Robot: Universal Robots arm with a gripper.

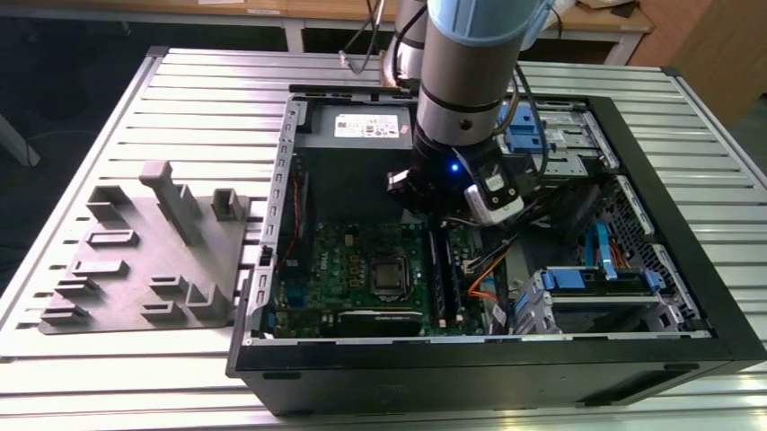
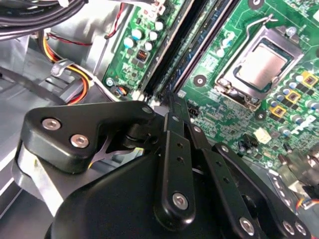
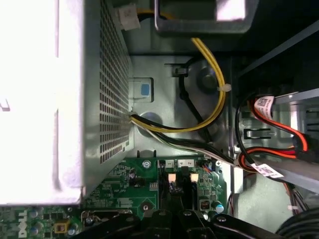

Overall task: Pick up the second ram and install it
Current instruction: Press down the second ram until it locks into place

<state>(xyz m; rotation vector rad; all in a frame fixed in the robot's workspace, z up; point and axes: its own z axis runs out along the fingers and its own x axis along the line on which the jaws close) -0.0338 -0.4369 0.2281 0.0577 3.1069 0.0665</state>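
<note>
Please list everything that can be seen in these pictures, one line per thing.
Black open computer case: one, on the slatted metal table.
Large green square motherboard: one, inside the case.
Long black plastic slots: several, beside the silver processor socket.
Grey power-supply box: one, at the case's far end.
Grey plastic fixture tray: one, at the exterior view's left.
Yellow cable bundle: one, inside the case.
Black claw: one, over the slots.

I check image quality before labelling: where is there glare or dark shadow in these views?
First wrist view: the grey box is blown out to white, while the corner beyond the cables is dark. Second wrist view: even light, a small bright sheen on the processor. Exterior view: the case interior is shadowed under the arm; the table is evenly lit.
</note>
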